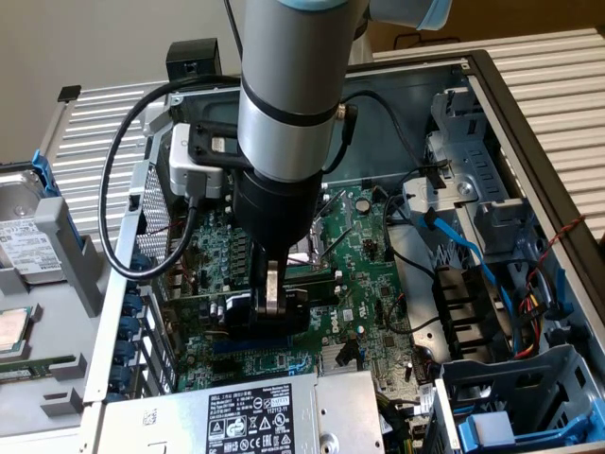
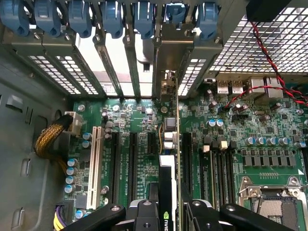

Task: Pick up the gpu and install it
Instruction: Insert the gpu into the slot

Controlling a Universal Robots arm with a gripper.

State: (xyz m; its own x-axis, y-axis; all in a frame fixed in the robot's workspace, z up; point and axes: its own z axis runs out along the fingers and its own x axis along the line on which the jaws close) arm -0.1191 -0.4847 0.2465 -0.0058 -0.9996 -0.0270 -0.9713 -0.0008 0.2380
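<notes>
**A:** Between the pads of the end effector (image 2: pixel 169 211) sits the gpu (image 2: pixel 166 192), held on edge. The jaws are partly closed and clamp its shroud from both sides, so it has hold of the card and nothing else.

**B:** Which way does the card run?

**A:** Its long axis runs straight out from the end effector toward the rear wall of the case, parallel to the slots (image 2: pixel 132 163) on the motherboard (image 2: pixel 240 125). Its silver bracket (image 2: pixel 166 62) stands upright against the rear slot openings, among the blue clips (image 2: pixel 144 17).

**B:** Is it seated?

**A:** I judge it is at or very near a slot; from the exterior view the card (image 1: pixel 248 312) is low over the board under the end effector (image 1: pixel 273 305), but whether the edge is fully home I cannot tell.

**B:** What is close by?

**A:** The white slot (image 2: pixel 95 163) and empty black slots lie to one side, the memory slots and the bare CPU socket (image 2: pixel 274 204) to the other. A braided yellow cable (image 2: pixel 48 139) is well apart, near the case wall.

**B:** Anything in the way?

**A:** Small capacitors (image 2: pixel 168 142) stand just beside the card's line. In the exterior view the power supply (image 1: pixel 250 416) lies near the arm, blue and black cables (image 1: pixel 454 246) stay toward the exterior view's right, and a drive (image 1: pixel 28 236) rests outside the case on the exterior view's left.
</notes>
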